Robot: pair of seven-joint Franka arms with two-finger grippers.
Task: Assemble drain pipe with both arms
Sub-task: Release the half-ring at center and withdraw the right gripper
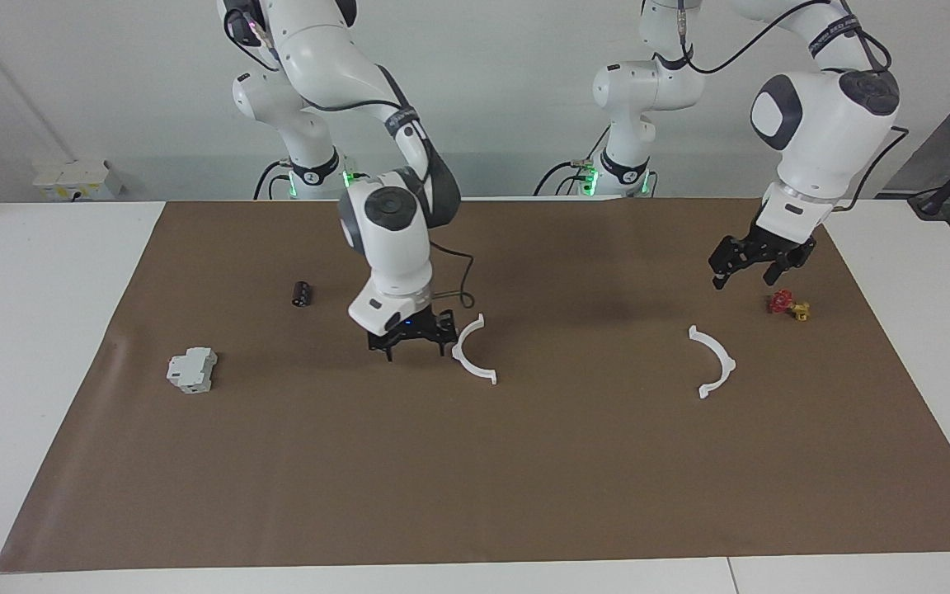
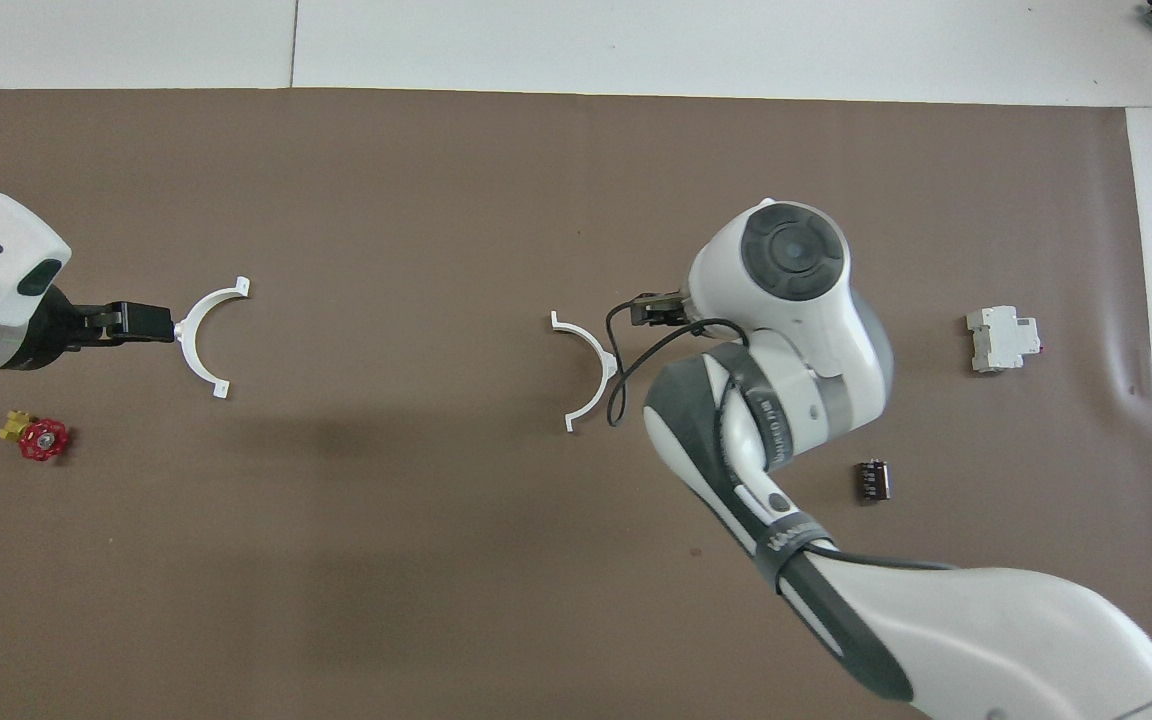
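From my console the biggest thing is the brown paper mat (image 1: 524,462) covering the table, my landmark. The right arm's black two-finger gripper (image 1: 411,342) sits low over the mat's middle, fingers spread, holding nothing, just beside one thin white plastic half-ring arc (image 1: 472,351) lying flat on the mat. The left arm's black gripper (image 1: 751,262) hangs in the air over the mat's left-arm end, jaws apart and empty. The second white half-ring arc (image 1: 714,361) lies flat on the mat there, well apart from the first. I judge both arcs light, springy and prone to skidding on paper; I'd pinch each at mid-curve, across its thin wall, leaving the end tabs free to mate.
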